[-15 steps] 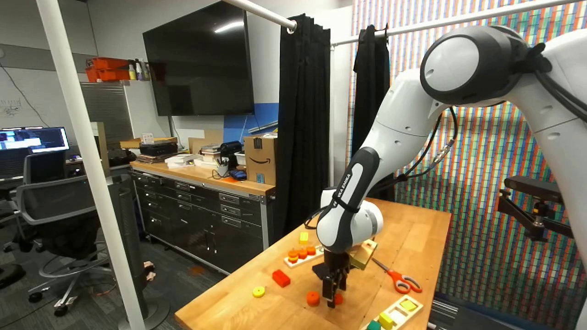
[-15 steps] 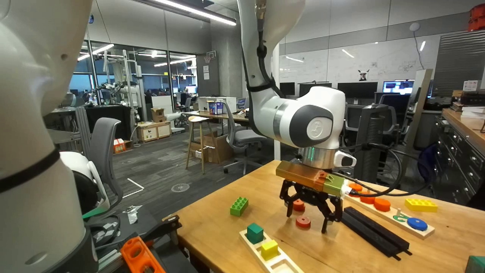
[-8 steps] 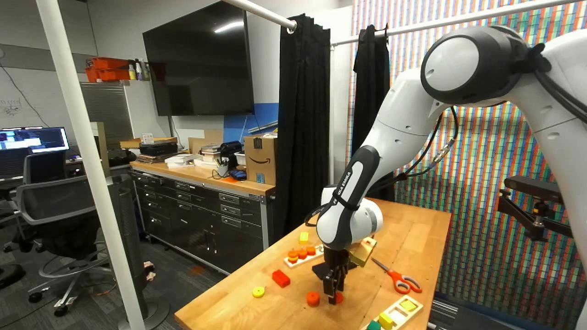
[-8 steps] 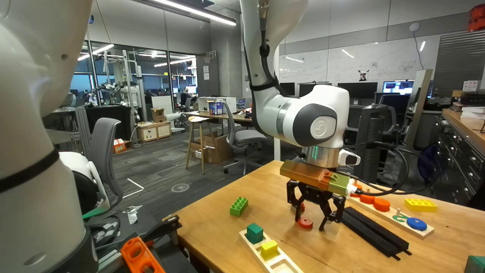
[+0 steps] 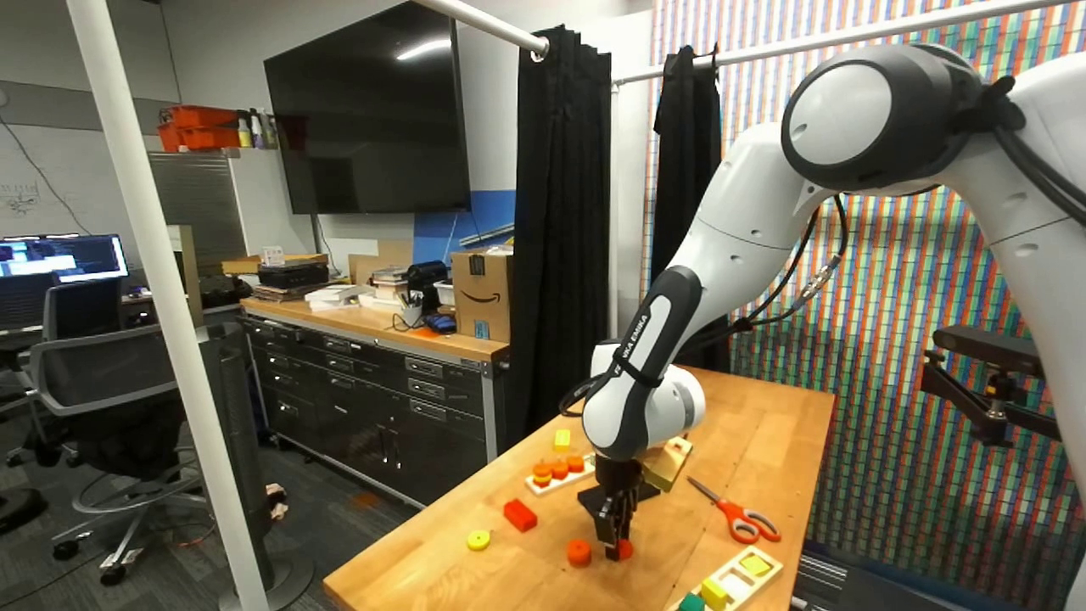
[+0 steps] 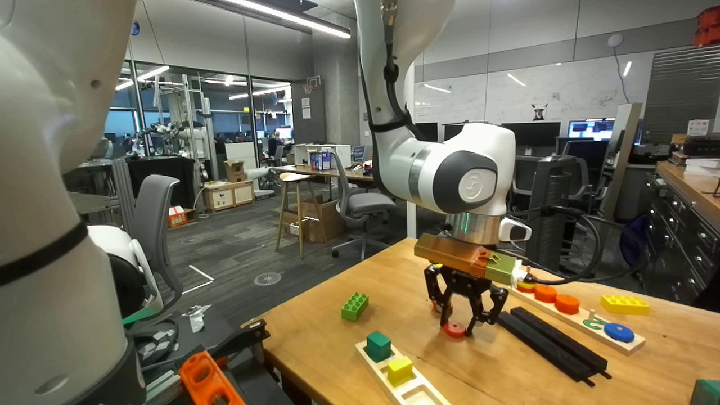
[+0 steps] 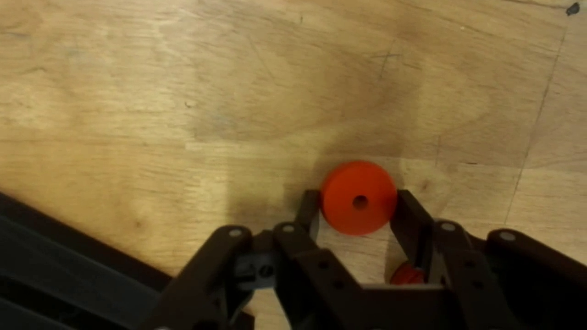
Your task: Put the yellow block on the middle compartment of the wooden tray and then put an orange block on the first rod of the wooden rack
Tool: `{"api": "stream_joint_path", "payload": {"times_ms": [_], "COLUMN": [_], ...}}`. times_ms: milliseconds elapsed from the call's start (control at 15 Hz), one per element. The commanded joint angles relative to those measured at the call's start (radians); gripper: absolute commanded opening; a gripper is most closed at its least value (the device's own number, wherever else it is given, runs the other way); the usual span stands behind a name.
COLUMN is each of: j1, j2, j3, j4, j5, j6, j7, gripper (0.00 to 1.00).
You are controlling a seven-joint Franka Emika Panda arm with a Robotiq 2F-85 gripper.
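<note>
Orange block (image 7: 359,188) — gripper (image 7: 357,200) pinching, seemingly.

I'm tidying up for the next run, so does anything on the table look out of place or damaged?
Nothing looks spilled or damaged. The red-handled scissors seem out of place: a cutting tool lying loose on the table, near the wooden tray of toy blocks.

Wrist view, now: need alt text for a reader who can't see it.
The gripper is closed around a round orange block with a center hole, apparently touching both sides, on a wooden table. A reddish piece shows lower right, partly hidden by the gripper; a black strip crosses the lower left corner.
</note>
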Motion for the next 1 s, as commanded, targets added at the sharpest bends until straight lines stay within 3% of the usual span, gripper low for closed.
{"api": "stream_joint_path", "payload": {"times_ms": [0,333,933], "j1": [0.012,0.082,0.265], "j2": [-0.044,-0.117,-0.172], "j3": [0.018,-0.014,-0.175], "j4": [-0.019,-0.032,0.004], "j5": [0.036,0.02,-0.084], "j6": [-0.007,-0.003,0.034], "j7": [0.017,0.124,0.52], "gripper": [0.24,0.24,0.23]}}
